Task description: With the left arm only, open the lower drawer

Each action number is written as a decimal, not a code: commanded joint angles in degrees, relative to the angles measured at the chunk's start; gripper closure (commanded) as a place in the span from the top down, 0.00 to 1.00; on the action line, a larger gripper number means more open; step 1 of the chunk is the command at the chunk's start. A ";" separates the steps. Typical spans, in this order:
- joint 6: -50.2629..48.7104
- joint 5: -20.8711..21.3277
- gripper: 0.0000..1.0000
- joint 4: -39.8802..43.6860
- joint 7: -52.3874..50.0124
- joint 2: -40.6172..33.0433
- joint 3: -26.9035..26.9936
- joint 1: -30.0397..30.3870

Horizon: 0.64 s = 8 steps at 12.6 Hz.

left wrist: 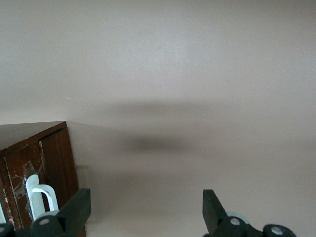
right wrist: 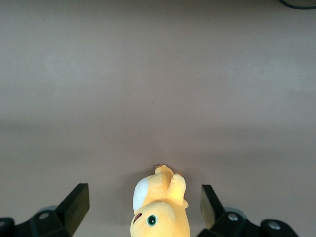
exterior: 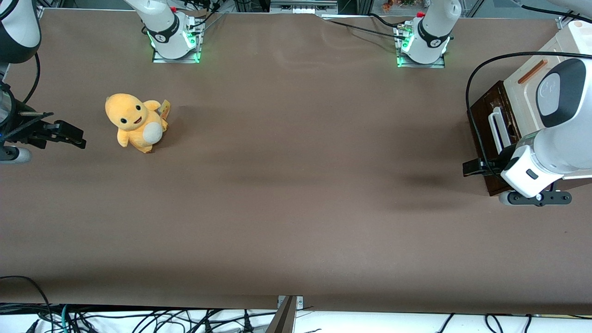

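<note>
A: Start big. The left arm [exterior: 562, 125] hangs over the cabinet at the working arm's end of the table [exterior: 286, 199]. Where's the lower drawer [exterior: 485, 134]?

B: On the table there, dark front facing the open tabletop, and I judge it barely out, if at all. The gripper [exterior: 476, 167] sits in front of that front, near the end of the white loop handle [exterior: 498, 130] that's nearer the front camera, fingers spread wide with nothing between them.

A: Risk?

B: It looks offset from the loop. Closing here, I think it grabs air, or a finger [left wrist: 74, 210] knocks the drawer front's corner and shoves the cabinet.

A: What differs between views?

B: The front view hides the fingers' gap; the left wrist view shows it, with the handle [left wrist: 39, 197] outside one finger. Only the front and right wrist views show the plush toy [exterior: 135, 121], well apart.
</note>
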 commanded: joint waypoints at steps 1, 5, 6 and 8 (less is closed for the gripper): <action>-0.02 0.41 1.00 0.16 0.44 -0.60 -0.06 0.25; 0.06 0.32 1.00 0.25 1.14 -0.60 -0.23 0.25; 0.06 0.23 1.00 0.25 1.14 -0.60 -0.23 0.25; 0.33 0.23 1.00 0.43 1.14 -0.51 -0.23 0.25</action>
